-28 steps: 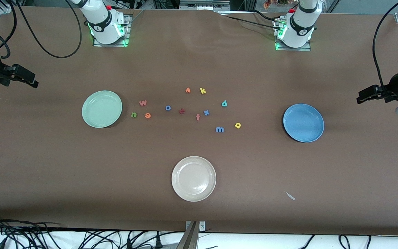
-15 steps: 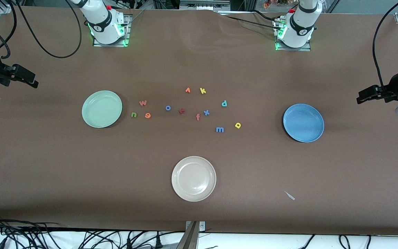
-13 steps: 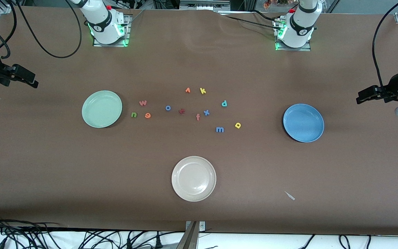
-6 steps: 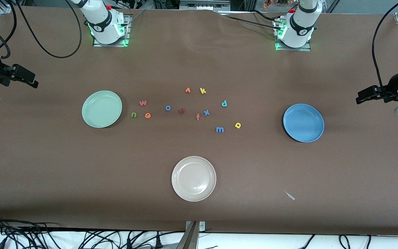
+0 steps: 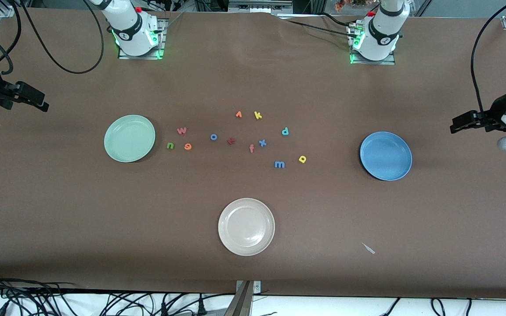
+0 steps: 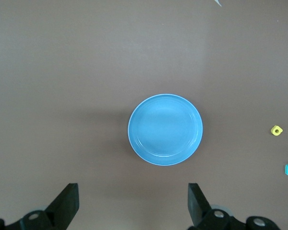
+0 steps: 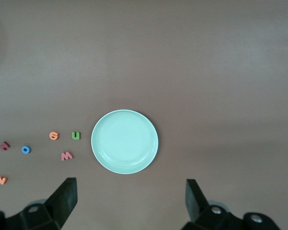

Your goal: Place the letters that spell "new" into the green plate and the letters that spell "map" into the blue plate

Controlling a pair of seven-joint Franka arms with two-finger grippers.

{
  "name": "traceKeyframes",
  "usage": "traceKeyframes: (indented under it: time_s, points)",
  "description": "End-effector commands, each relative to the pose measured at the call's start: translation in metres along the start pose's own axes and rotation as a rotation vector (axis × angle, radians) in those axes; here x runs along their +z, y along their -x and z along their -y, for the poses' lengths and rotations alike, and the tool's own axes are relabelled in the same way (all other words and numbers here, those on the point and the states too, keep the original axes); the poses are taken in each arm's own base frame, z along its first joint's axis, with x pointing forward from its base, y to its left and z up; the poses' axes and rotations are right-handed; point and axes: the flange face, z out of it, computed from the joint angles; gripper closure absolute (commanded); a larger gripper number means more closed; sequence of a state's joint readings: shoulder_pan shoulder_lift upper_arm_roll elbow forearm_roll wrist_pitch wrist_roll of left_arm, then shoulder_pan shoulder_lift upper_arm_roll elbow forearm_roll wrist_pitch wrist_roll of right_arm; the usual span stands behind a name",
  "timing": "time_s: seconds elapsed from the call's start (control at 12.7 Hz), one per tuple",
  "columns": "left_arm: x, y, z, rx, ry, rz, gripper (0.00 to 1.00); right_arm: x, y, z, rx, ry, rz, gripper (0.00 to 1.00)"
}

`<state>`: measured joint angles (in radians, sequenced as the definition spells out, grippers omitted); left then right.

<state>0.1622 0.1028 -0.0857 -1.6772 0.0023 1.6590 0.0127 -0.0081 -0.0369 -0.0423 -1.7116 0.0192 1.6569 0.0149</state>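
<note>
Three plates: the green plate (image 5: 129, 138), the blue plate (image 5: 385, 156), a beige plate (image 5: 246, 226). Twelve foam letters (image 5: 231, 141) lie between them (none plated). The left gripper (image 5: 458, 124) and right gripper (image 5: 37, 102) hang open above the table ends.

On my feed a beige plate (image 5: 246, 227) sits on the brown desk (image 5: 103, 219), nearest the front camera. Among the scattered foam letters I see a yellow "k" (image 5: 258, 115) just beside an orange "v"-like piece (image 5: 238, 114), both farthest from the camera. A blue "o" (image 5: 213, 137), a dark red "t" (image 5: 231, 141), a blue "x" (image 5: 262, 142) and a pinkish "f" (image 5: 251, 149) lie mid-desk. A small pale scrap (image 5: 369, 249), possibly tape, rests toward the left arm's end.
</note>
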Motion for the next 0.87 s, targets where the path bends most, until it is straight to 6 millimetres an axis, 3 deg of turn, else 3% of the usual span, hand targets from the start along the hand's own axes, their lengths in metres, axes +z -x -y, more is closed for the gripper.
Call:
traceKeyframes:
  time_s: [0.0, 0.31, 0.47, 0.63, 0.79]
  points:
    - [0.024, -0.013, -0.026, 0.052, 0.025, 0.048, 0.0, -0.007, -0.001, -0.001, -0.013, 0.008, -0.004, 0.0]
    - [0.043, -0.008, -0.105, 0.066, 0.001, 0.102, 0.0, -0.007, -0.001, -0.001, -0.013, 0.008, -0.004, 0.0]
    - [0.045, -0.008, -0.11, 0.061, -0.002, 0.106, 0.0, -0.007, -0.001, -0.001, -0.013, 0.008, -0.004, 0.0]
    - [0.041, -0.01, -0.099, 0.053, -0.004, 0.098, 0.0, -0.007, -0.001, -0.001, -0.013, 0.008, -0.004, 0.0]
    - [0.024, -0.013, -0.093, 0.042, -0.007, 0.071, 0.0, -0.007, -0.001, -0.001, -0.012, 0.007, -0.004, 0.0]
